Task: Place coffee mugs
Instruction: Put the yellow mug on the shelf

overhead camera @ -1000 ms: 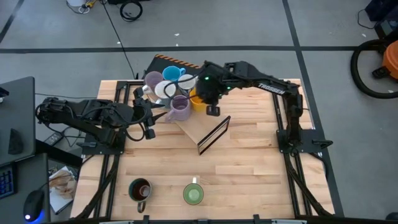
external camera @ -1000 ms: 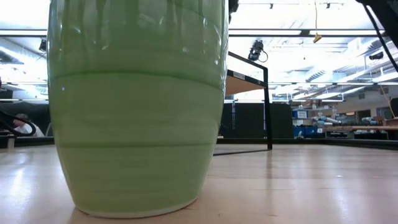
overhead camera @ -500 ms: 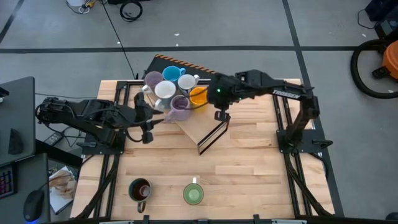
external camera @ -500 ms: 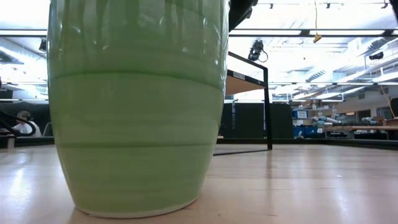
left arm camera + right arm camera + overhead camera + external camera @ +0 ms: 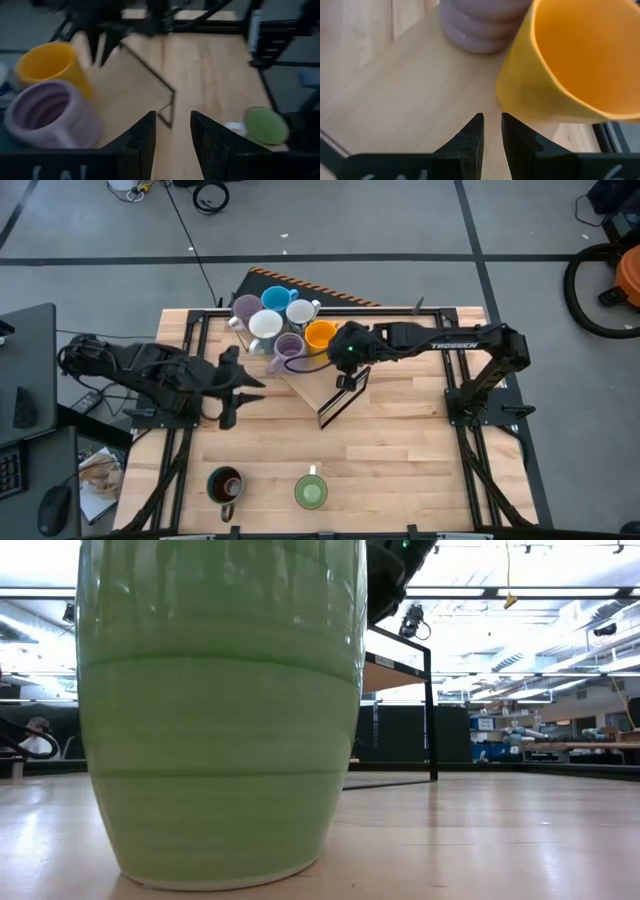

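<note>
Only overhead, dark brown mug (image 5: 226,483)

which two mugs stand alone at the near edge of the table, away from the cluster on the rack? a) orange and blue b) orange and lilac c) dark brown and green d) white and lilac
c: in the high view the dark brown mug and the green mug stand side by side near the front edge, while the orange mug, blue mug and the rest are grouped at the far side.
</note>
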